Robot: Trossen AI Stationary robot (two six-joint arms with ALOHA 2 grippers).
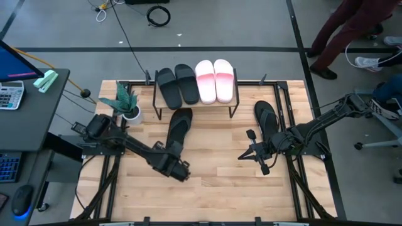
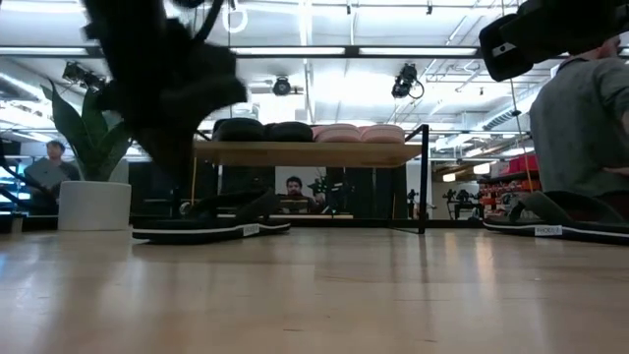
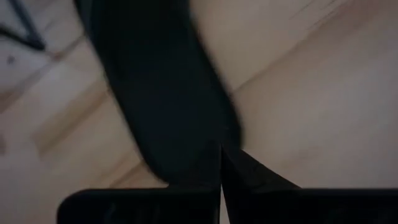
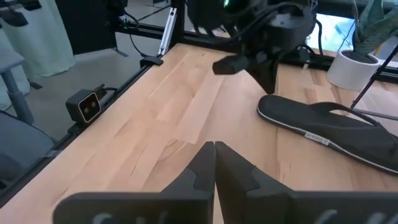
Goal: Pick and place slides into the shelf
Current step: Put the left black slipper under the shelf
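Observation:
On the shelf [image 1: 229,100] [image 2: 305,152] two black slides [image 1: 176,85] and two pale pink slides [image 1: 215,80] rest on their soles. A third black slide [image 1: 179,125] [image 2: 211,226] [image 3: 161,93] [image 4: 329,130] lies flat on the table in front of the shelf. My left gripper [image 1: 173,162] [image 3: 221,152] [image 4: 268,84] is shut and points down just over the slide's near end. A fourth black slide [image 1: 267,118] [image 2: 560,224] lies on the table's right side. My right gripper [image 1: 251,154] [image 4: 214,144] is shut and hovers beside it, over bare wood. My left gripper points down over the near end [image 4: 264,107] of the third black slide, which lies flat on the table. I cannot tell whether its fingertips touch the slide.
A potted plant [image 1: 125,103] [image 2: 93,187] stands left of the shelf. A small black camera [image 4: 87,106] sits at the table's near edge. Black frame rails [image 1: 286,107] run along the sides. People stand beyond the far right corner [image 1: 352,31]. Bare wood lies between the two grippers.

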